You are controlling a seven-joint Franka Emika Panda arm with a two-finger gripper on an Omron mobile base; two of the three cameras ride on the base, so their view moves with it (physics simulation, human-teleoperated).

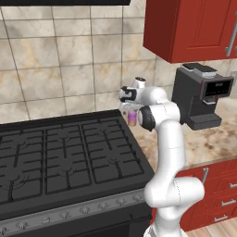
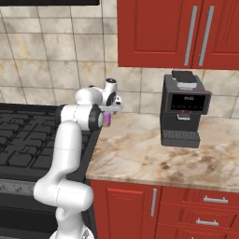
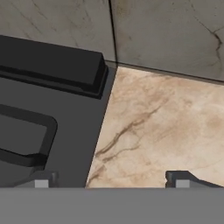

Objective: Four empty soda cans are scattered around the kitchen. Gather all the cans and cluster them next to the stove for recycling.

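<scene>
Left base view: purple soda can [image 1: 132, 118] stands upright on the beige table [image 1: 208, 139], just beside the right rear corner of the stove [image 1: 69, 157], close to the tiled wall. Gripper [image 1: 131, 110] sits directly over it, at the end of the bent white arm.

Right base view: same can [image 2: 107, 119] shows as a small purple sliver under the gripper [image 2: 111, 111], half masked by the arm's dark joint. Coffee machine [image 2: 183, 109] well apart to the right.

Hand view: the two fingertips [image 3: 41, 180] stand wide apart, with bare marbled table between them and the stove's edge [image 3: 57, 105] on one side. Jaws spread; they look clear of the can, though the base views are too coarse to rule out light contact.

Handling: an empty can is likely very light, thin-walled, smooth and easily dented or tipped. Take hold across the middle of the body with gentle pressure, not at the rim. No other cans visible in these frames.
</scene>
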